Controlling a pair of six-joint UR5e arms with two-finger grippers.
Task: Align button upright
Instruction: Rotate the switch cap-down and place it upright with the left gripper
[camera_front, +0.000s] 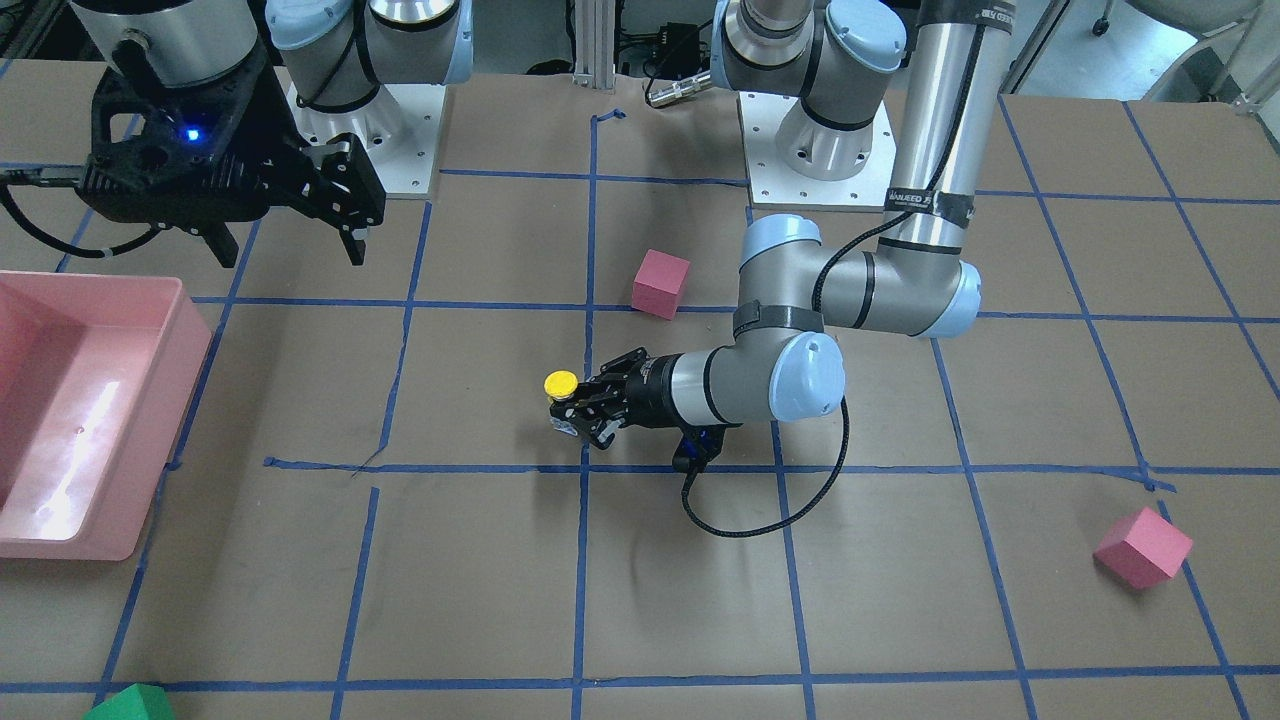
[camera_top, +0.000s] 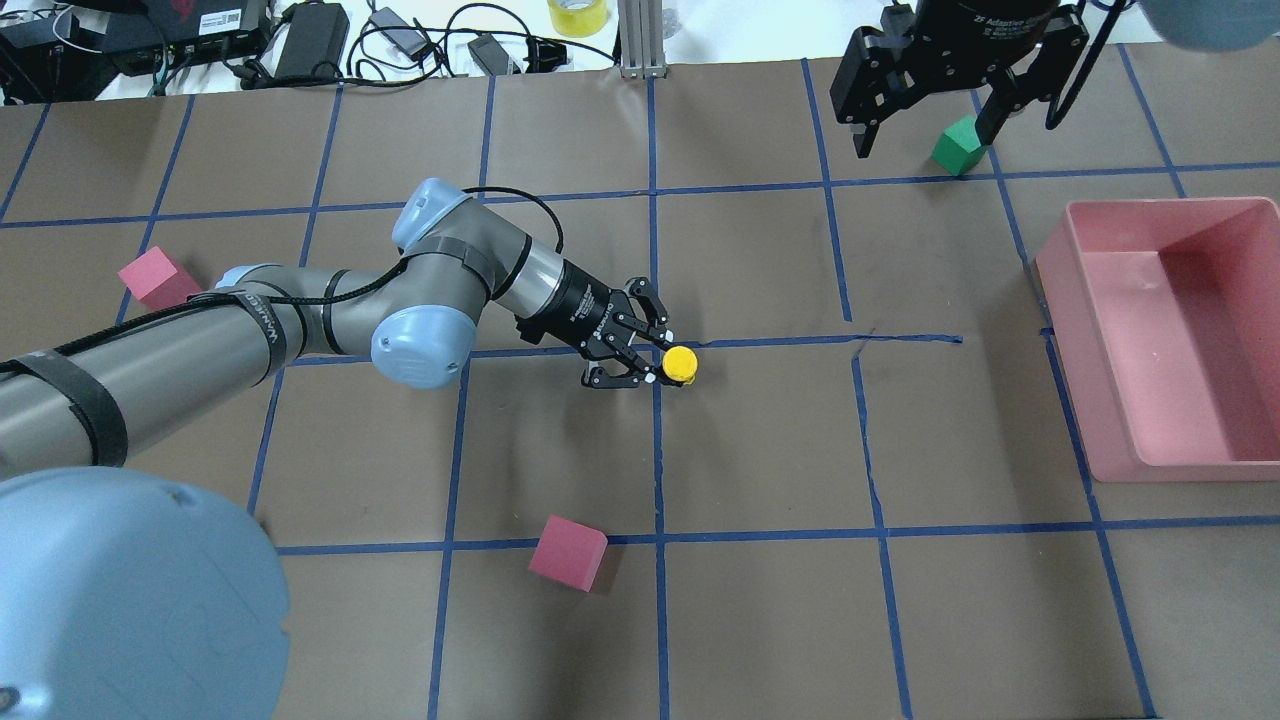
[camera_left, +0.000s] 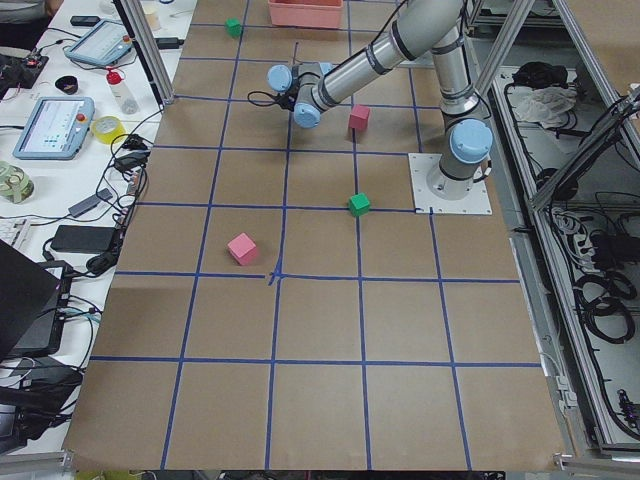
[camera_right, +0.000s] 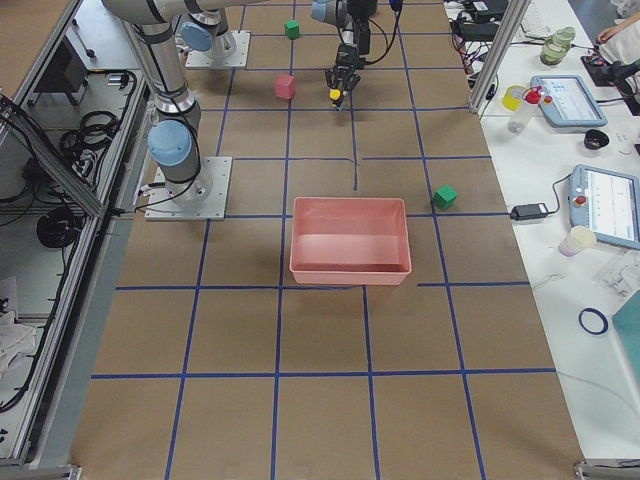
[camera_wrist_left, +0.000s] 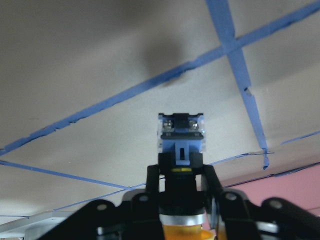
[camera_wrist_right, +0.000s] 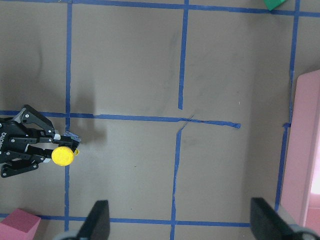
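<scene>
Brown table (camera_top: 760, 450) bears a pink bin (camera_top: 1085, 380), well apart from the button (camera_top: 681, 362).

Silver-grey tubular arms (camera_top: 180, 360), pale blue joint caps (camera_top: 420, 347), black strapped cable (camera_front: 780, 520), black-fingered left tool (camera_top: 658, 359)

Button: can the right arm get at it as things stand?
Probably not for a grasp. The left gripper is shut on the button, clamping its body and leaving only the yellow cap exposed on top. The right gripper hangs open, well away.
</scene>
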